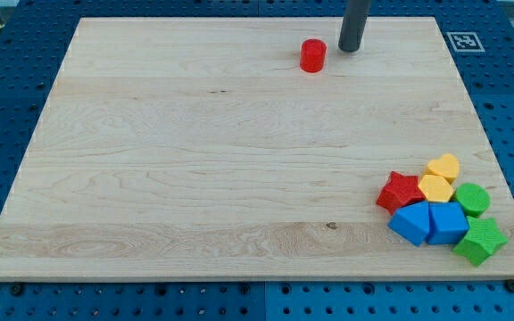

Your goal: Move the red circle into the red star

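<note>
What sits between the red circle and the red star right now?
Nothing visible. The red circle is near the view's top, my tip just to its right; bare board runs down to the red star at the cluster's left edge.

The desk [194, 160] is pale wood with thin grain lines and a smooth, matt top. Just beside my tip [350, 50], the red circle [312, 55] looks like smooth, matt plastic. The rod above my tip is dark and dull. Far from my tip, the red star [400, 192] looks the same smooth plastic.
</note>
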Robot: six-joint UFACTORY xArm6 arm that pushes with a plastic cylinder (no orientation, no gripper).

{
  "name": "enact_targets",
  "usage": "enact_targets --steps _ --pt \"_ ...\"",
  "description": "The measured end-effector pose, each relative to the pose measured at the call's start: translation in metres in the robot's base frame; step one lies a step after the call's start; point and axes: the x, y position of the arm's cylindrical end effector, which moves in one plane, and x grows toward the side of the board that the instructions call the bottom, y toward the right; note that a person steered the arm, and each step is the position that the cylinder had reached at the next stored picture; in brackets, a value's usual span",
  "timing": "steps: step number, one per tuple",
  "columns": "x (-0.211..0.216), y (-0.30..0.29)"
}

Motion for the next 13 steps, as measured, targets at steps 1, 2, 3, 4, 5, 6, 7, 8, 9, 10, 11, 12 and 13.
enact_targets --steps 1,2,3,4,5,6,7,8,9,10,11,12,13 --pt "0.003 -0.038" --pt "0.003 -0.077" --pt "-0.006 -0.098" --pt "-0.008 -0.145" --pt "0.011 -0.151" --pt "0.02 -0.122" --pt "0.014 -0.085" --pt "0.018 -0.059" --pt "0.044 -0.056" --pt "0.074 -0.044" --pt "0.084 -0.02" --pt "0.084 0.017" --pt "0.09 0.023"
